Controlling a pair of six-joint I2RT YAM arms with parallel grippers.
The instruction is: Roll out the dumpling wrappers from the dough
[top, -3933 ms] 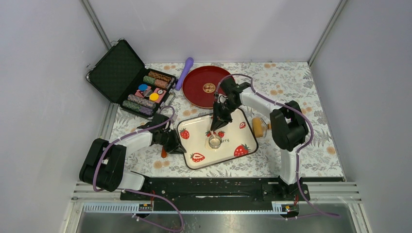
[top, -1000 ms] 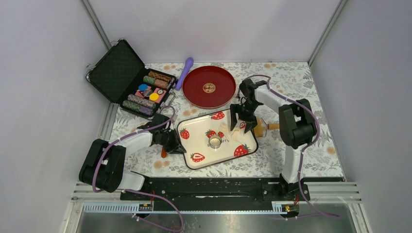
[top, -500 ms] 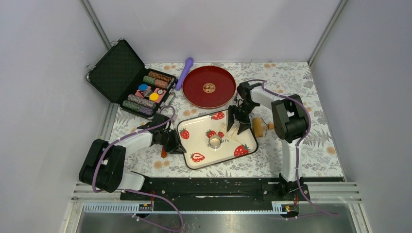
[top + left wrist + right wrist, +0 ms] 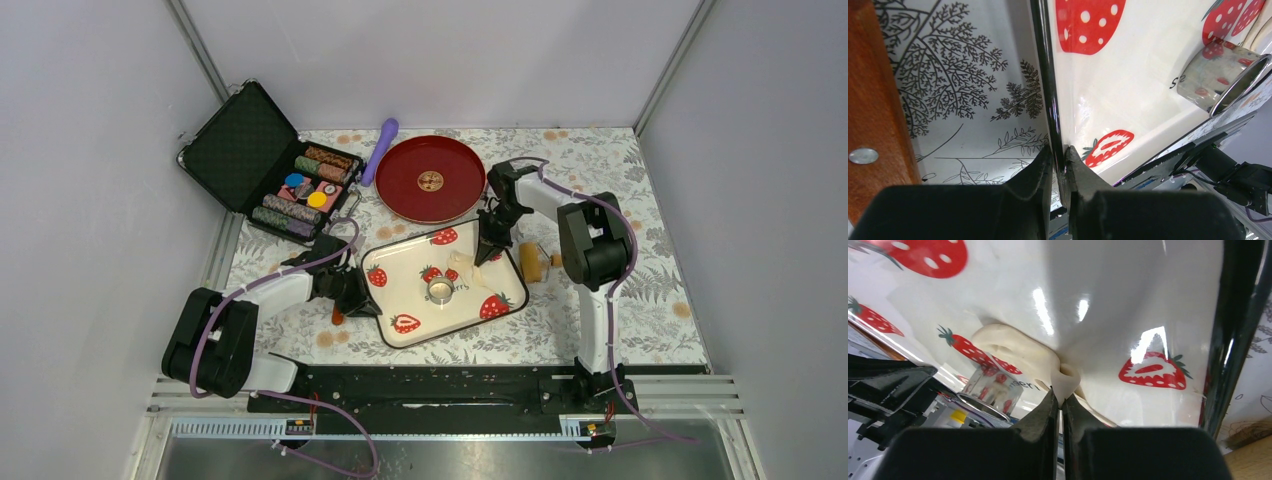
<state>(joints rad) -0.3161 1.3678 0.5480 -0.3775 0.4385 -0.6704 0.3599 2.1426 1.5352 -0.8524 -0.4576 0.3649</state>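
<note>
Item: dough (image 4: 1018, 347), one pale soft lump, irregular and partly folded, lying on the far-right part of the strawberry tray (image 4: 465, 312), near the ring cutter (image 4: 441, 290) on its far-right side; no rolled disc to be seen. Right gripper (image 4: 1060, 402): jaws nearly together, nipping a thin flap at the lump's edge. Left gripper (image 4: 1060, 155): jaws narrow, clamped on the tray's black rim at its left side, apparently to steady it. Risks, as I judge them: the pinch takes only a thin lip, so a lift could stretch or tear the flap and leave the bulk behind. Soft dough may cling to the fingers (image 4: 1038, 425) on release. A drag toward the middle could shove the lump into the ring cutter. A sideways pull could twist the glossy tray against the left clamp. Edges and room: the raised black rim runs close beside the pinch, with the wooden roller (image 4: 535, 266) just outside it on the floral cloth (image 4: 640, 300). The red plate (image 4: 430, 178) sits just beyond the tray's far corner. The freest ground is the tray's near-right part. The chip case (image 4: 270, 165) stands well apart to the left.
</note>
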